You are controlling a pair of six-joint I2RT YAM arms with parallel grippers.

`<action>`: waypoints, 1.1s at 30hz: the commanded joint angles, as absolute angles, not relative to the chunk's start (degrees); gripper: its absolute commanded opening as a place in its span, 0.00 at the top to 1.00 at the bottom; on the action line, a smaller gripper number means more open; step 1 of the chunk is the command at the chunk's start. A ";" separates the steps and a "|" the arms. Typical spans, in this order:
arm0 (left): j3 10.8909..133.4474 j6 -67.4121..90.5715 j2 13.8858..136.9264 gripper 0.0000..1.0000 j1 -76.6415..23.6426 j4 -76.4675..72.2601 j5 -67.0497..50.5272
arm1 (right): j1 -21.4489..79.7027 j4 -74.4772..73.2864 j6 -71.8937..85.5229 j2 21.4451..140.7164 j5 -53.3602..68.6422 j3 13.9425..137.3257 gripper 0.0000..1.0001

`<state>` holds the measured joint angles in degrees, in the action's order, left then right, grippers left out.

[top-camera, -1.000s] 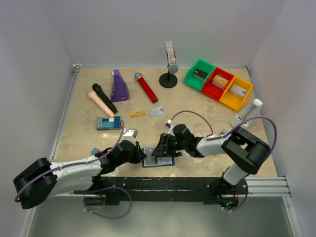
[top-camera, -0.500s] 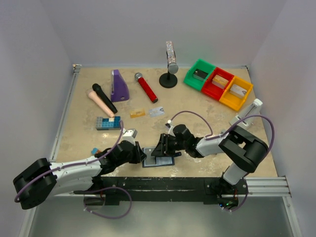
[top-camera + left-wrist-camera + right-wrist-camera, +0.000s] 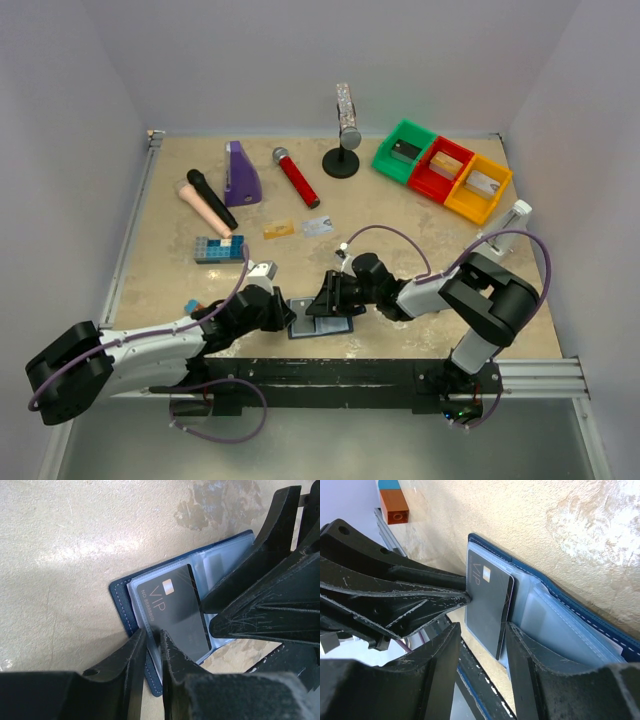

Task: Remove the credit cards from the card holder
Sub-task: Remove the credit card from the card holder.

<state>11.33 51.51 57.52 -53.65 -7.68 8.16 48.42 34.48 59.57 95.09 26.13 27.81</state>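
Black plastic at a standstill: across the last second neither the card nor my jaws shift to speak of. The card holder (image 3: 322, 322) lies open at the lower centre of the overhead frame, with my left gripper (image 3: 152, 637) pinched together on its lower-left edge, pinning it. My right gripper (image 3: 482, 630) stands with jaws apart around a corner of the black VIP card (image 3: 487, 605), which pokes partway from its sleeve. An orange-gold card (image 3: 279, 230) and a silvery card (image 3: 317, 226) lie free higher up — so this extraction, I judge, is paused, not finished.
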 commanded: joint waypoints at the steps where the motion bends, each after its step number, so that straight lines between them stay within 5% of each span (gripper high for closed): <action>1: 10.64 51.33 55.20 0.77 -53.61 -3.96 9.84 | 48.60 33.49 59.06 95.54 24.96 28.39 0.53; 14: 11.78 50.63 57.92 0.87 -53.61 -4.57 10.20 | 48.60 26.99 56.87 95.19 24.35 30.32 0.52; 19: 12.04 50.62 60.29 0.99 -53.61 -4.31 10.63 | 48.60 22.95 55.64 93.78 22.24 30.50 0.51; 33: 11.16 51.77 64.07 1.00 -53.61 -5.71 10.90 | 48.60 33.47 58.00 93.08 22.59 27.60 0.51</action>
<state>12.53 51.90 62.04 -53.65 -10.55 10.26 48.45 26.70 57.43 92.73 24.56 29.54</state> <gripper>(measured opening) 0.012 0.494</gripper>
